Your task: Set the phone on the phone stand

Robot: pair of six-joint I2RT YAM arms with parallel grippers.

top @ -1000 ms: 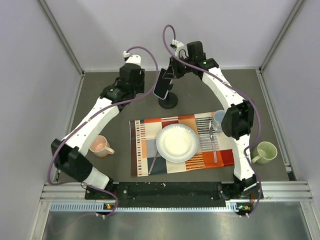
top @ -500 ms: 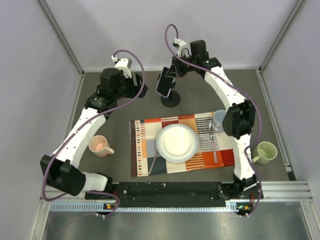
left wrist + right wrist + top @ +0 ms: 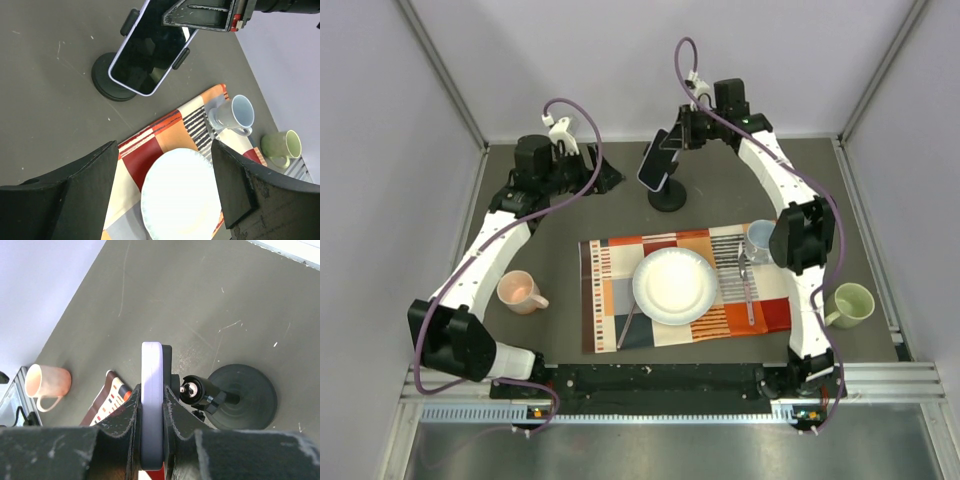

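— Two grippers to log. First, black two-finger left gripper [image 3: 164,150]?
— Spread wide, holding nothing, hovering over dark grey tabletop [image 3: 45,100], left of stand and apart from it.
— Next, black right gripper [image 3: 151,412]?
— Pinched onto upper end of slim black-screened, lavender-edged phone [image 3: 150,50].
— Phone's position?
— Tilted, screen up, off the table, lying against cradle of small black round-based phone stand [image 3: 107,80], between two side clips.
— Surroundings?
— Striped orange-and-red placemat [image 3: 610,290] under round white plate [image 3: 673,285]; pale blue mug [image 3: 240,110] at mat's edge, green mug [image 3: 280,145] beyond, pink mug [image 3: 518,290] far left.
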